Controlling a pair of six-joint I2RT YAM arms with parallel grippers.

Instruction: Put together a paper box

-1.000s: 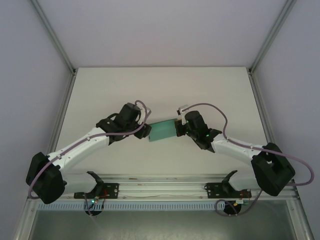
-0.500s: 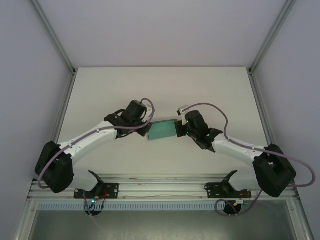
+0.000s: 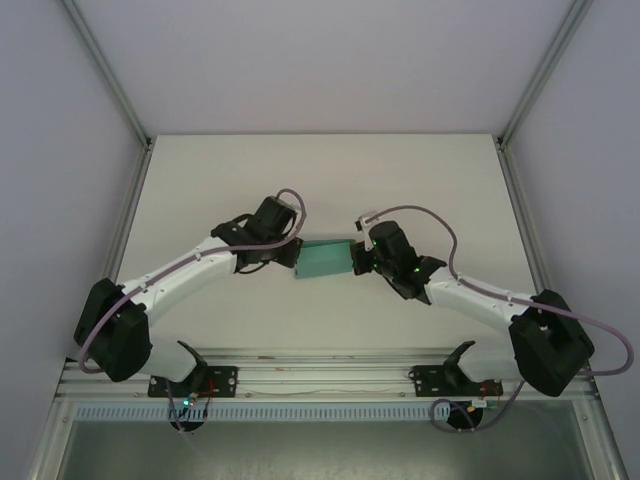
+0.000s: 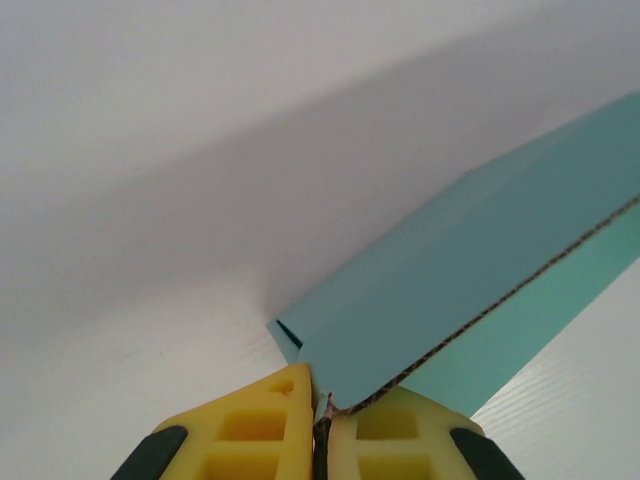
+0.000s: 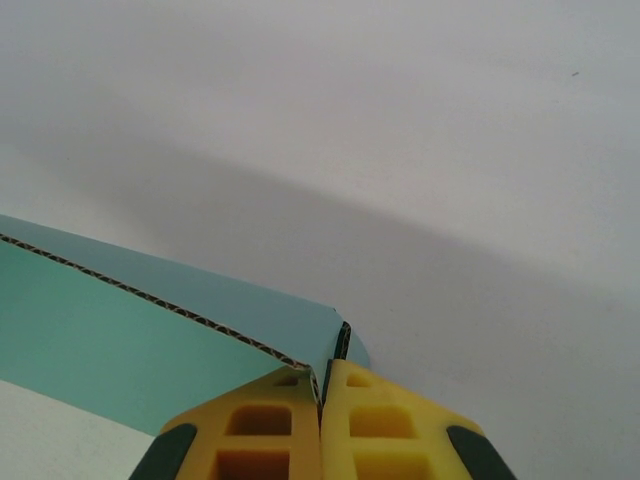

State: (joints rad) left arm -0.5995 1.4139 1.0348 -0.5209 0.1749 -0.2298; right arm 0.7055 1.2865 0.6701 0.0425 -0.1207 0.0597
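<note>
The paper box (image 3: 323,259) is a small teal-green card box held between the two arms above the middle of the white table. My left gripper (image 3: 292,255) is shut on its left end; in the left wrist view the yellow fingers (image 4: 260,430) pinch a card corner of the paper box (image 4: 470,270), whose corrugated edge runs up to the right. My right gripper (image 3: 357,257) is shut on the right end; in the right wrist view the yellow fingers (image 5: 385,425) clamp a card edge of the paper box (image 5: 110,335), which stretches away to the left.
The white table (image 3: 320,180) is bordered by metal frame rails (image 3: 128,215) on the left and right. Grey walls stand behind. The arm bases and a cable rail (image 3: 320,380) sit along the near edge.
The left arm has swung its elbow inward and turned its wrist, its gripper staying on the box's left end. The box and right arm have hardly moved.
</note>
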